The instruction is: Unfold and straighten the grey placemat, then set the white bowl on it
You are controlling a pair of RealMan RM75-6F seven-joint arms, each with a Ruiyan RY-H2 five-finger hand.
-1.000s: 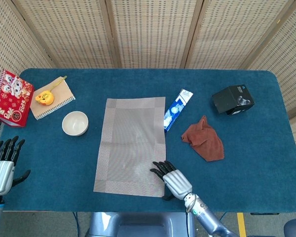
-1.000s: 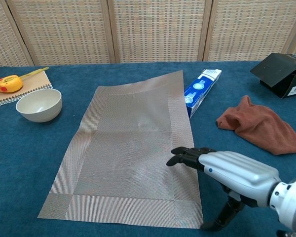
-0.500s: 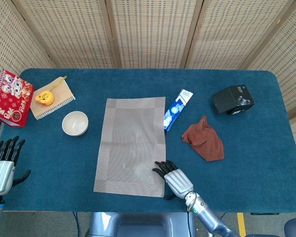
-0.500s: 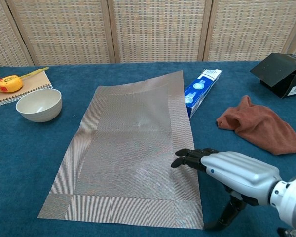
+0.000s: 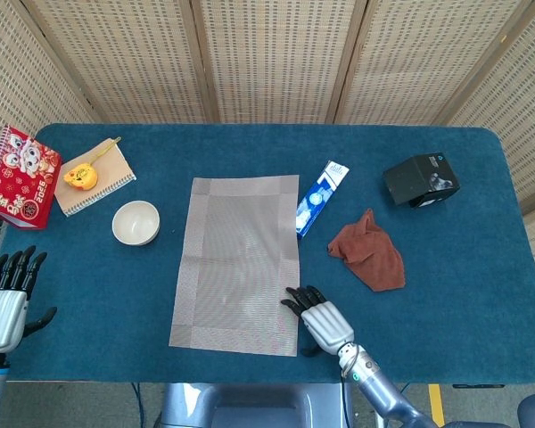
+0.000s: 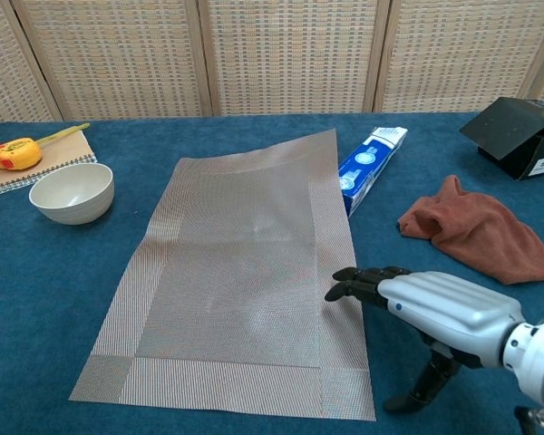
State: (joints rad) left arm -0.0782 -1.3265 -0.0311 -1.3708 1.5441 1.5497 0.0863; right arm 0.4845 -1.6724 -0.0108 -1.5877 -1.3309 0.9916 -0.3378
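1. Blue felt table [image 5: 481,267], wicker screens behind.
2. Right hand [image 6: 435,304]: fingers [image 6: 358,283] extended flat, holding nothing, tips at the mat's right edge near its near corner.
3. Left hand [image 5: 4,299]: fingers spread upward, empty, at the near-left table edge.
4. Mat [image 5: 241,259] lies flat and unfolded mid-table, long axis running away from the robot.
5. Bowl [image 5: 135,222] sits just left of the mat, forward-right of the left hand; I judge the left hand nearer.

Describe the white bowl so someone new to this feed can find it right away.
Start at the grey placemat in the middle of the blue table and look just off its left edge. The bowl sits there on the bare cloth, in front of the notebook. It is the only round, plain white dish, and looks empty.
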